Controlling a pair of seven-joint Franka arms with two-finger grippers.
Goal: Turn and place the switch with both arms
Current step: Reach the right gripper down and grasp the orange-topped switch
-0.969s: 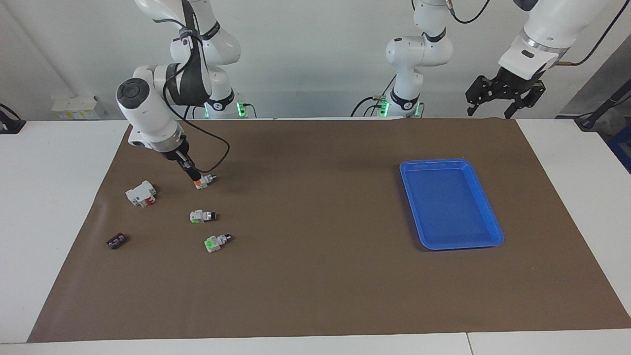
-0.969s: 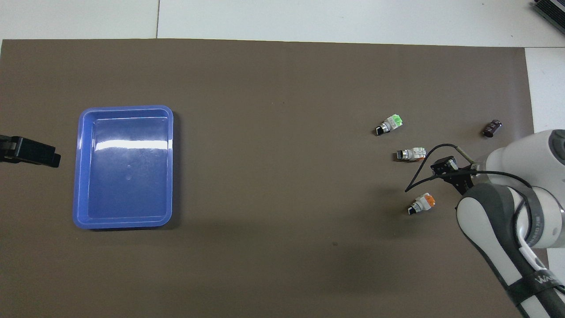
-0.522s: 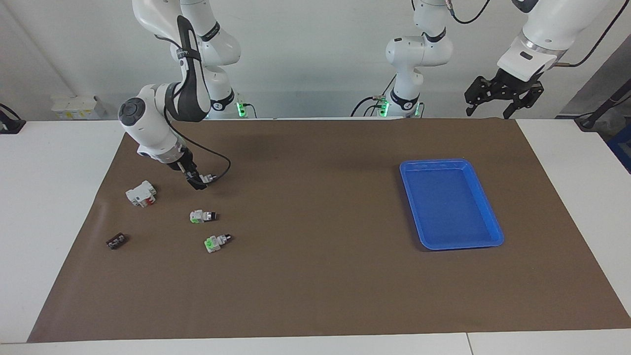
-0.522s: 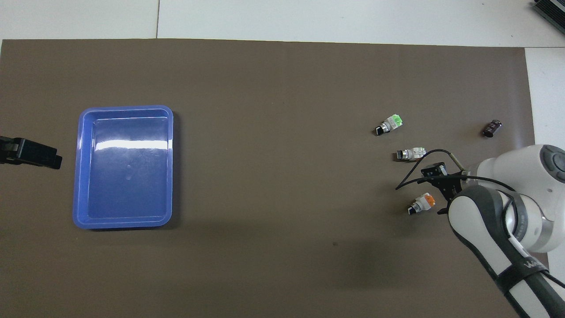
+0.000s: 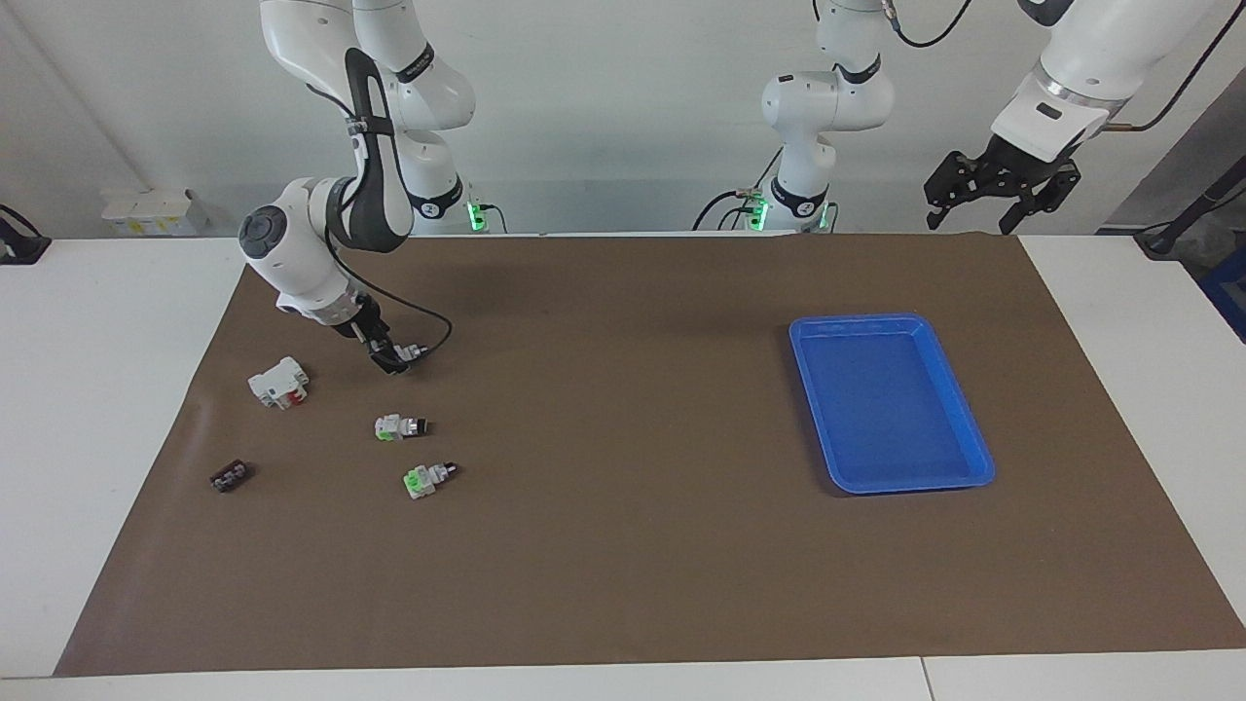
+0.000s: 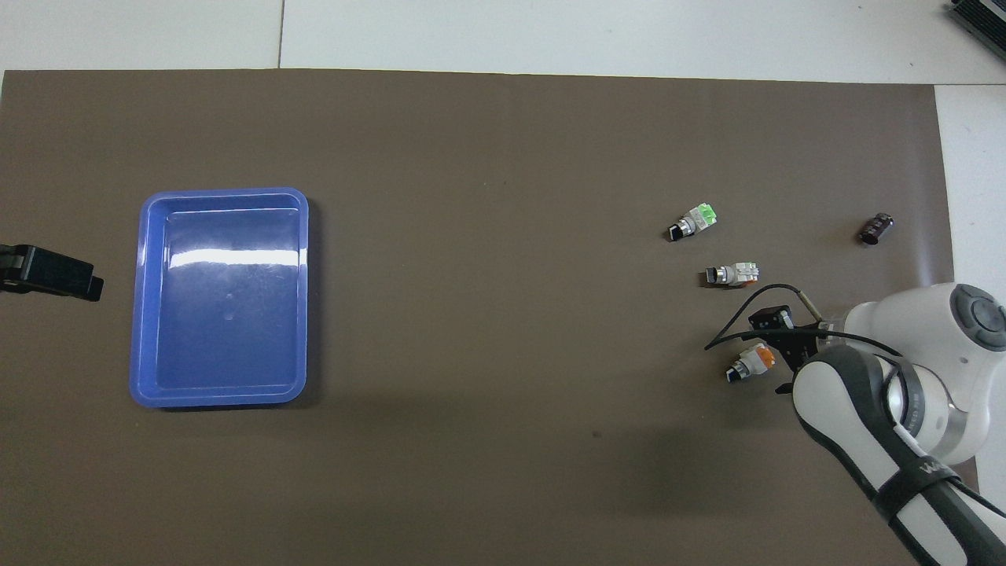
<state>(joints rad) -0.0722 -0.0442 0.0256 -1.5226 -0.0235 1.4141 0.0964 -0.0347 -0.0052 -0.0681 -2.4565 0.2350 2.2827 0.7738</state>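
The switch (image 6: pixel 750 364) with the orange block lies on the brown mat toward the right arm's end of the table, its black knob pointing toward the left arm's end. My right gripper (image 6: pixel 778 354) is down at it and open, one finger on each side of the orange end. In the facing view the right gripper (image 5: pixel 391 358) hides the orange block, and only the knob end of the switch (image 5: pixel 417 350) shows. My left gripper (image 5: pixel 1003 190) hangs open and empty, raised over the mat's edge at the left arm's end. The left arm waits.
Two switches with green blocks (image 5: pixel 399 426) (image 5: pixel 425 478) lie farther from the robots than the orange one. A white block with a red part (image 5: pixel 278 382) and a small black part (image 5: pixel 230 476) lie nearby. A blue tray (image 5: pixel 857 319) sits toward the left arm's end.
My right gripper has come down from beside the switch and now straddles its orange end. The switch has not moved. The left gripper has barely shifted.
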